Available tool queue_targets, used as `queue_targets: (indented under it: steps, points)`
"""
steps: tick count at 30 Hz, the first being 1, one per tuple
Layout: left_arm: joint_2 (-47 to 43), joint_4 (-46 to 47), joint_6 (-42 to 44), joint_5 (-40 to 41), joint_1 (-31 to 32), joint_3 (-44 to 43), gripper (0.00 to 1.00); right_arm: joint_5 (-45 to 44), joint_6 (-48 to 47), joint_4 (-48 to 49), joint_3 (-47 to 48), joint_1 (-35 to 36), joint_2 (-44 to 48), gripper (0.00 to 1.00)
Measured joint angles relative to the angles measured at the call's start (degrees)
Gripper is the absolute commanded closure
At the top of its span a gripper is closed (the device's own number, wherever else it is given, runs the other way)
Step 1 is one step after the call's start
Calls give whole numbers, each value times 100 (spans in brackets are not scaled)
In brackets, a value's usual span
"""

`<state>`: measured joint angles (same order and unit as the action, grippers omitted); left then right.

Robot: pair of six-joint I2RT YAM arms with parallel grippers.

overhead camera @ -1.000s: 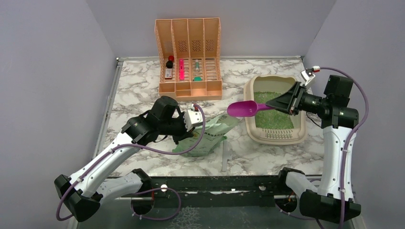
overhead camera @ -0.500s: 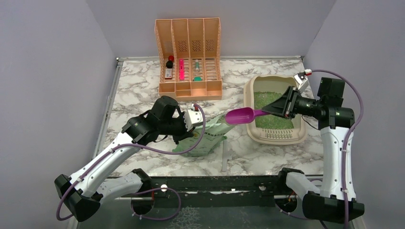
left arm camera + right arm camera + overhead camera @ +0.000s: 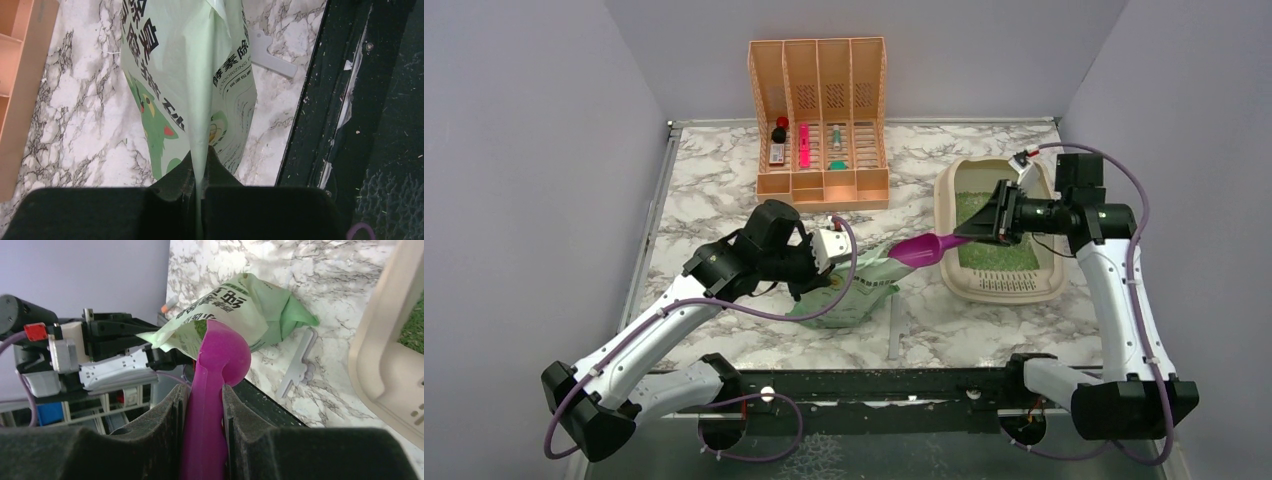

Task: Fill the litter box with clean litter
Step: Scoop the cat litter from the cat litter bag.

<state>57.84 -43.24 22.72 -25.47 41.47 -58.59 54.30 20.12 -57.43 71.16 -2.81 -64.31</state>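
The left gripper [image 3: 200, 172] is squeezed shut on the edge of the green bag [image 3: 185, 75]. The right gripper [image 3: 202, 400] is part-way closed on the handle of a purple scoop [image 3: 222, 357] — the scoop's bowl is at the bag's mouth. The litter box [image 3: 1009, 288] sits on the desk [image 3: 714, 190] just right of the bag, with clean litter [image 3: 999, 258] inside. A peach organizer [image 3: 819, 110] stands at the back, well apart — a grey strip [image 3: 894, 335] lies near the bag.

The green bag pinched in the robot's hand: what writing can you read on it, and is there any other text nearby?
"ODORIZING": small print on the green bag, cut off at both ends.
"酵素除": larger characters just above it, as best I can read them.
Big characters on the bag's other panel: creased, not surely readable.
Items in the peach organizer: labels too small to read.
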Motion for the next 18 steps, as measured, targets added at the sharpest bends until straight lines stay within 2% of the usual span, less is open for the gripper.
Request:
queue_targets:
  steps: [8,18]
  points:
    - [2,17,0,0,2,0,100,-911,597,647,0,1676,-302,99]
    - [-2,28,-103,4,0,0,100,-2415,1233,1049,568,3832,-1735,99]
